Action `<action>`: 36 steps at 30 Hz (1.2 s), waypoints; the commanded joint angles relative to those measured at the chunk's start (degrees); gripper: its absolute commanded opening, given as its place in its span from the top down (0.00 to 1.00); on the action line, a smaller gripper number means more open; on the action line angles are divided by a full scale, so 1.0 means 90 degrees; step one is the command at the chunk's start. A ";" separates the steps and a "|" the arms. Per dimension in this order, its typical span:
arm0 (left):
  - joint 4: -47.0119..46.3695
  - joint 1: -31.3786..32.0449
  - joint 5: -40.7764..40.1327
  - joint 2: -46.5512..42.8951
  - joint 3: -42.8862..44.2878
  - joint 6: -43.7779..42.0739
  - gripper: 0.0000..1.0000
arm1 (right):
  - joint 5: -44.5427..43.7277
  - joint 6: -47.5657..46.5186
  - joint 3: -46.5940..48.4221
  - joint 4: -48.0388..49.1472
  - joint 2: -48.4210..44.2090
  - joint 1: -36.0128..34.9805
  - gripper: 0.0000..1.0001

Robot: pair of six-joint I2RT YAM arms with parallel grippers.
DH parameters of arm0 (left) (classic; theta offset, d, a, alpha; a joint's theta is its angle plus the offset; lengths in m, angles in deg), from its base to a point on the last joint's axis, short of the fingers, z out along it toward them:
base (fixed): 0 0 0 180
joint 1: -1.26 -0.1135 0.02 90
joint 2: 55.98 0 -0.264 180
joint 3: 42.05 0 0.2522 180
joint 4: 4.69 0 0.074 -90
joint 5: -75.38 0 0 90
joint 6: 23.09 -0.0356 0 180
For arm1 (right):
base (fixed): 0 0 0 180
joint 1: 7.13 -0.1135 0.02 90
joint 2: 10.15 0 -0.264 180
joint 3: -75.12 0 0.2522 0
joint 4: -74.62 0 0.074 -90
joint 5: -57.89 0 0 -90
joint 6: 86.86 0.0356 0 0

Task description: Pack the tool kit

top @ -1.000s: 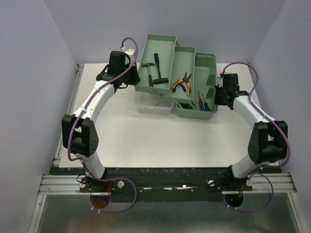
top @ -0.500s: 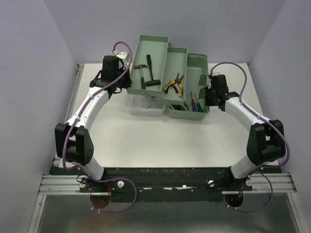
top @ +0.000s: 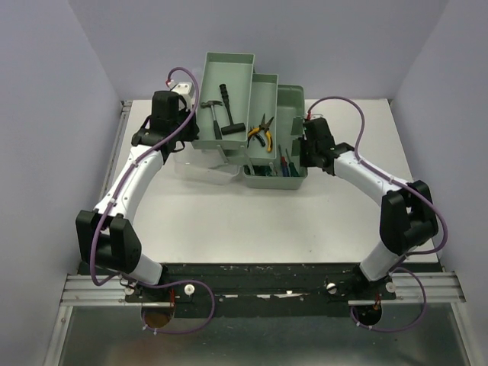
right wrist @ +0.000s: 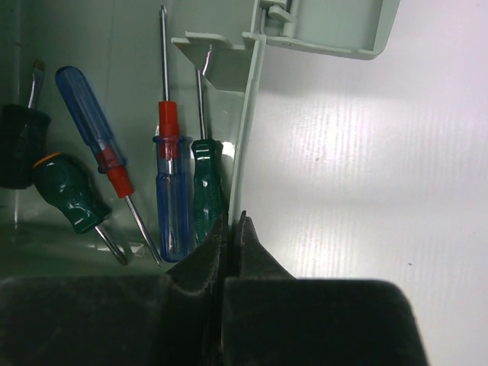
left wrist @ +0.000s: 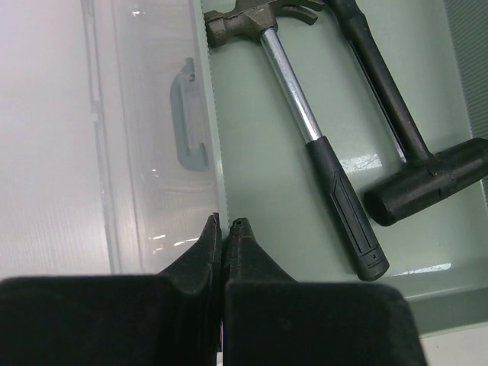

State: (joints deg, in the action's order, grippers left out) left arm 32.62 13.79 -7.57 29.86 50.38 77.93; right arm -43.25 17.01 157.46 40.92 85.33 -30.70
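**Open toolbox pinched at both side walls, far middle of the bench**

The sage-green toolbox (top: 292, 101) stands open in the upper middle of the overhead view, its tiers stepped out toward the upper left. The upper tray (top: 236, 72) holds a claw hammer (left wrist: 305, 114) with a chrome shaft and a black mallet (left wrist: 427, 183), lying side by side and pointing opposite ways. Yellow-handled pliers (top: 260, 131) lie in the middle tray (top: 264, 91). A row of screwdrivers (right wrist: 171, 191) with blue, red and dark green handles lies in the base compartment, against its right wall. The translucent lid (left wrist: 137, 152), with its pale green handle (left wrist: 188, 114), lies flat at the lower left of the box.

The left end effector (left wrist: 226, 223) meets the upper tray's left wall. Its fingers are drawn narrow and pinch the thin rim, with the lid on one side and the hammer on the other. The right end effector (right wrist: 234, 219) does the same at the base's right wall. Its fingers are clamped tight on the edge, just beside the green-handled screwdriver, with bare bench on the other side.

The bench (top: 229, 213) is plain white. Pale lavender walls (top: 46, 91) enclose it on the left, right and far sides, and the arm bases sit on a black rail (top: 259, 276) along the bottom of the frame.
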 commanded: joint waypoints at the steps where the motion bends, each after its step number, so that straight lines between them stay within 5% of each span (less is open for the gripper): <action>1: -0.0117 0.0424 0.1171 -0.0056 -0.0002 0.0035 1.00 | 0.1989 0.0812 -0.0109 0.0135 0.0407 -0.0818 0.97; 16: 0.0098 0.1077 0.0126 0.0081 0.0252 -0.0141 1.00 | 0.2468 0.1769 -0.0812 0.1443 -0.0072 -0.0828 0.53; 36: 0.0303 0.1888 -0.1466 0.0413 0.0643 -0.0375 1.00 | 0.1658 0.2356 -0.1555 0.2148 -0.0852 -0.0828 0.35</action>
State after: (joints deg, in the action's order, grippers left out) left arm 35.39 27.43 -22.87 32.55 54.58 75.92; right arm -32.47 34.73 143.89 56.50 81.02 -35.40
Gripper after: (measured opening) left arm 0.033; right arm 0.646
